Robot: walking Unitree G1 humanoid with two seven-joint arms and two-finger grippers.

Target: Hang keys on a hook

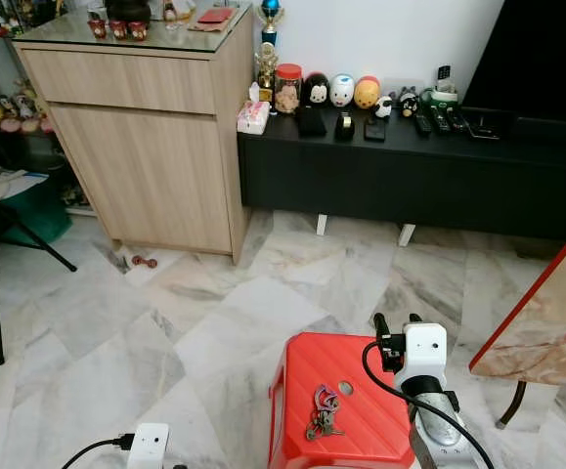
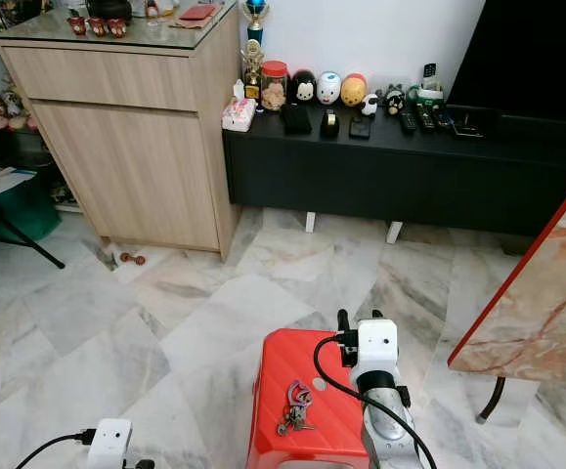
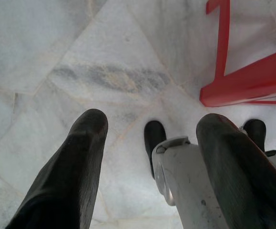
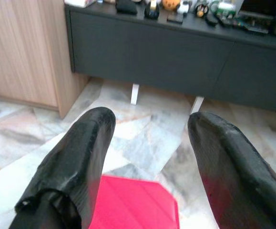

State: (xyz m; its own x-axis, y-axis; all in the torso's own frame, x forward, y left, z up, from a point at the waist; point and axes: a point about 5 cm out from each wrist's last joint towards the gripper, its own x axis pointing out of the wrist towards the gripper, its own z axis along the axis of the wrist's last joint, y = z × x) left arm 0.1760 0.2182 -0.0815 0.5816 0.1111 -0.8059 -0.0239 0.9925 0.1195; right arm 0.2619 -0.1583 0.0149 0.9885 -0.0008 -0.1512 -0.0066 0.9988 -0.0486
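The bunch of keys (image 1: 323,411) lies loose on the red plastic stool (image 1: 302,371), at eight o'clock from the right claw (image 1: 397,321), whose fingers stand apart and empty. Lunging down carelessly could sweep them onto the marble floor (image 1: 214,322); the left claw (image 3: 147,143), parted too, hangs beside the stool.

Bunch of metal keys (image 1: 322,411) on the red plastic stool (image 1: 307,371), just left of the right gripper's black fingers (image 1: 381,324), long black low cabinet (image 1: 410,176) well beyond the fingertips, light wooden cupboard (image 1: 146,147) at its left

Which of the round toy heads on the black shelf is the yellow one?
The last of the three round heads in the row: black, white, then the yellow one, nearest the remotes on the black shelf.
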